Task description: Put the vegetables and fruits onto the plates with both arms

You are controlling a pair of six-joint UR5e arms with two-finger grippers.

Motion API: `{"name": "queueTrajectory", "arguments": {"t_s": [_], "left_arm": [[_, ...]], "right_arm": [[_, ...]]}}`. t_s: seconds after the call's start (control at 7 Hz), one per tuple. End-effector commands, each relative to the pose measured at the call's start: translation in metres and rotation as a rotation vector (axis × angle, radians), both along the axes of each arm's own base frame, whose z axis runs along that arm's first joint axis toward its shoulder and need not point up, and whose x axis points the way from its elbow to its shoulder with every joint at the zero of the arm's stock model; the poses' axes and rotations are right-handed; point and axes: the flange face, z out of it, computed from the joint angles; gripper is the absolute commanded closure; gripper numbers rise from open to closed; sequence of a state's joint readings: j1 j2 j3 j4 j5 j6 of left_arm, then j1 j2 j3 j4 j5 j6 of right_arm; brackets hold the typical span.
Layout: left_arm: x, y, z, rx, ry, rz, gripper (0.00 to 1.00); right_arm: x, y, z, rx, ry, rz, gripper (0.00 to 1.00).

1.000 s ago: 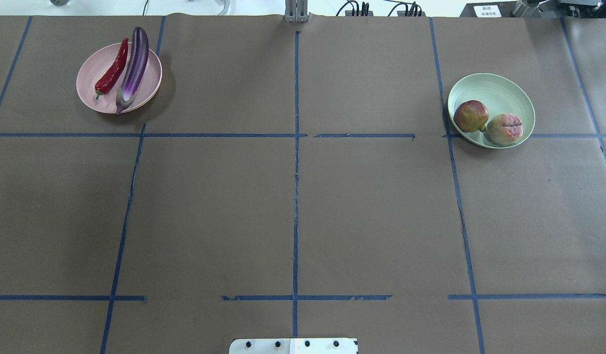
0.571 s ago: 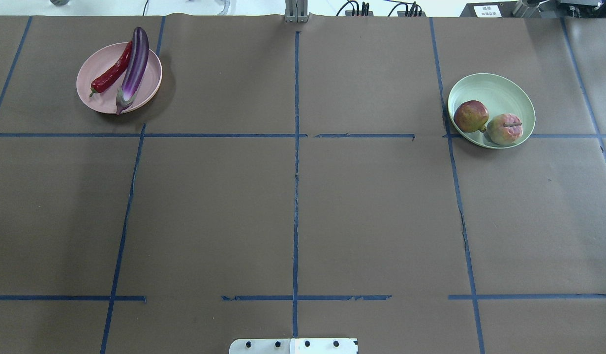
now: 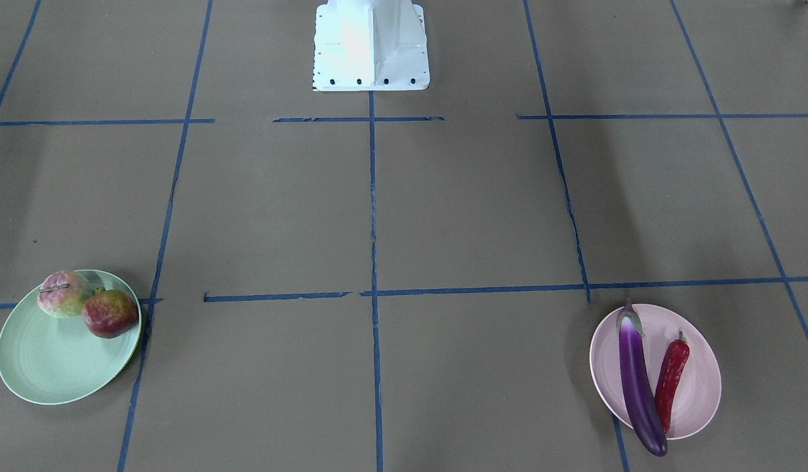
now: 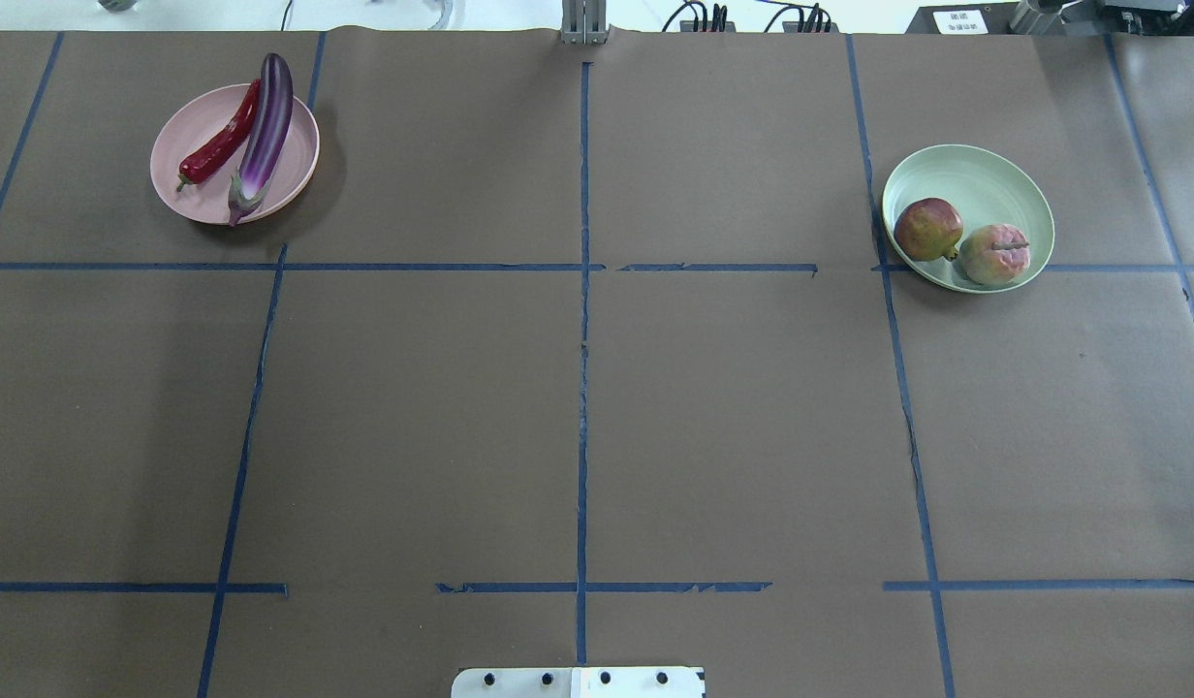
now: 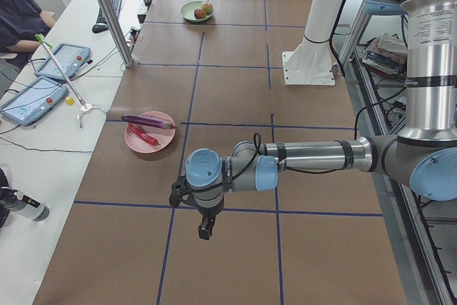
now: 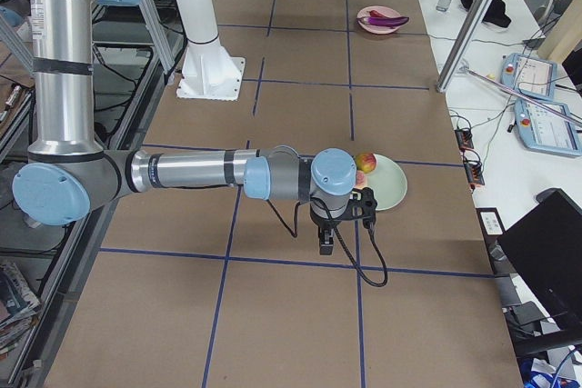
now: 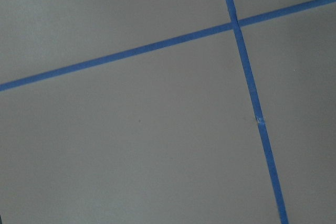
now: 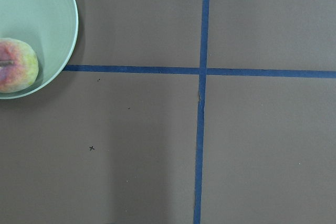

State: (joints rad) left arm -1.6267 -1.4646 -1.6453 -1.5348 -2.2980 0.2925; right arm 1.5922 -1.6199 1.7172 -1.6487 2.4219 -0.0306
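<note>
The purple eggplant (image 4: 267, 126) and the red chili pepper (image 4: 219, 150) lie side by side on the pale pink plate (image 4: 195, 199) at the far left. The pomegranate-like fruit (image 4: 927, 229) and the pink-and-green fruit (image 4: 994, 254) sit on the mint green plate (image 4: 994, 179) at the far right. My left gripper (image 5: 205, 230) shows only in the exterior left view, hanging above bare table, apart from the pink plate. My right gripper (image 6: 326, 244) shows only in the exterior right view, just beside the green plate. I cannot tell whether either is open or shut.
The white bolted base block (image 3: 371, 46) stands at the table's near middle edge. Blue tape lines (image 4: 583, 291) divide the brown table cover into squares. Tablets (image 5: 43, 83) and a metal post (image 5: 107, 12) stand on the side bench, where a person sits.
The chili pepper has shifted on the pink plate, its stem end swinging left while its tip leans against the eggplant. Nothing else has moved except my left arm.
</note>
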Motion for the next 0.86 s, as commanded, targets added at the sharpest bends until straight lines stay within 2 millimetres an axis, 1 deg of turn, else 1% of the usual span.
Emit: {"name": "queueTrajectory", "arguments": {"t_s": [0.0, 0.14, 0.71], "left_arm": [[0.0000, 0.0009, -0.0152, 0.020, 0.004, 0.003, 0.00], [-0.0002, -0.0003, -0.0175, 0.029, 0.002, 0.004, 0.00], [-0.0002, -0.0029, -0.0213, 0.041, 0.003, 0.006, 0.00]], "right_arm": [[0.0003, 0.0006, 0.0005, 0.003, 0.004, -0.002, 0.00], [0.0021, 0.0013, 0.0032, 0.003, 0.032, -0.004, 0.00], [0.0024, 0.0020, 0.0043, -0.004, 0.036, 0.002, 0.00]]}}
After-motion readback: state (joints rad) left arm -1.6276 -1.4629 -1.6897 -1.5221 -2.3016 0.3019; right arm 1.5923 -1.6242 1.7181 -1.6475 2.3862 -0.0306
